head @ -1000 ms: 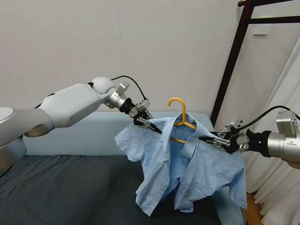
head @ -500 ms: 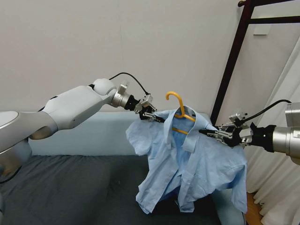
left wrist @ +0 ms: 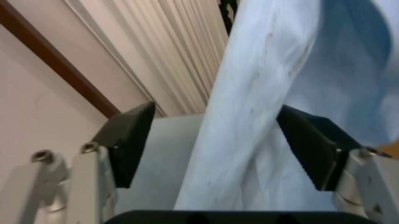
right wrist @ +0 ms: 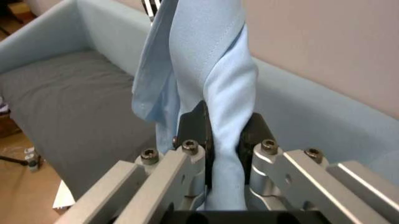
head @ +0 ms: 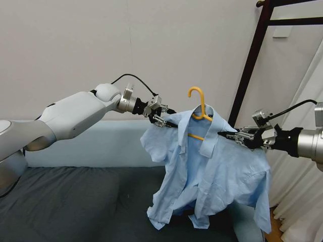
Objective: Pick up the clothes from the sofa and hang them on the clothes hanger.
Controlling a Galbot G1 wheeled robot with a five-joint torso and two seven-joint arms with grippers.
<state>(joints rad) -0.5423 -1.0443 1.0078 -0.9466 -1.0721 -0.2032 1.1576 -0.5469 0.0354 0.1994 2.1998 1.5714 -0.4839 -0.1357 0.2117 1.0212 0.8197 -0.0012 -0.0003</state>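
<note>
Light blue shirt [head: 212, 171] on a yellow hanger [head: 201, 108] hung mid-frame over the dark sofa [head: 65, 201], right gripper [head: 237, 136] at right of frame clamped on one shoulder's cloth, left gripper [head: 160, 120] left of centre spread wide with the other shoulder's fabric between its fingers [left wrist: 128, 140], dark rack [head: 247, 70] upper right.

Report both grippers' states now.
Left gripper: open, blue shirt fabric between the jaws.
Right gripper: shut on the blue shirt.
</note>
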